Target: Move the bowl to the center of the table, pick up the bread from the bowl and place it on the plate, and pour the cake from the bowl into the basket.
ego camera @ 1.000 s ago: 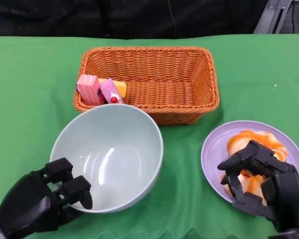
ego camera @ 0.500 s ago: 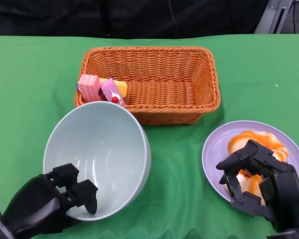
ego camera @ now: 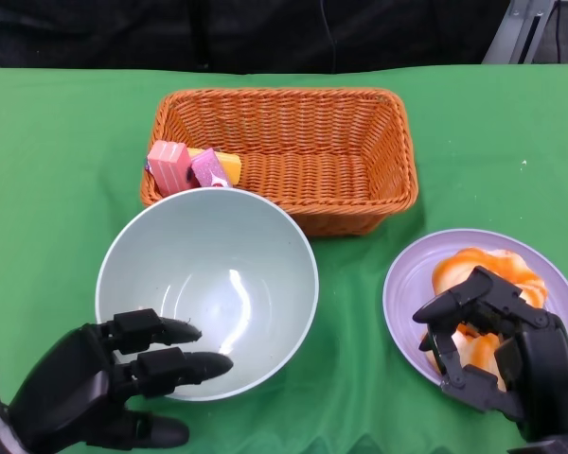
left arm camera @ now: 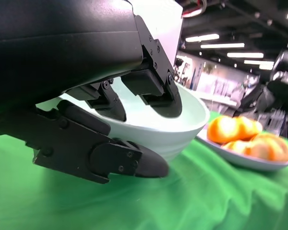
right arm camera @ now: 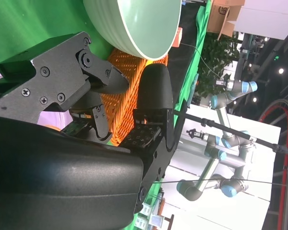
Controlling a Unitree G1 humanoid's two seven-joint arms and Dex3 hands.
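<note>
The right hand (ego camera: 497, 355) covered part of the bread (ego camera: 483, 270), the bowl (ego camera: 206, 288) rim hid the lower edge of the cake (ego camera: 185, 165), and the picture's bottom edge cut off both forearms.

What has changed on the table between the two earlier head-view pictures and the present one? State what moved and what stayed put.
The left hand has let go of the bowl: its fingers, hooked over the near rim earlier, now stretch out flat. The bowl, tipped before, sits level and empty on the green cloth. The right hand stayed over the bread on the plate; the cake pieces remain in the basket.
</note>
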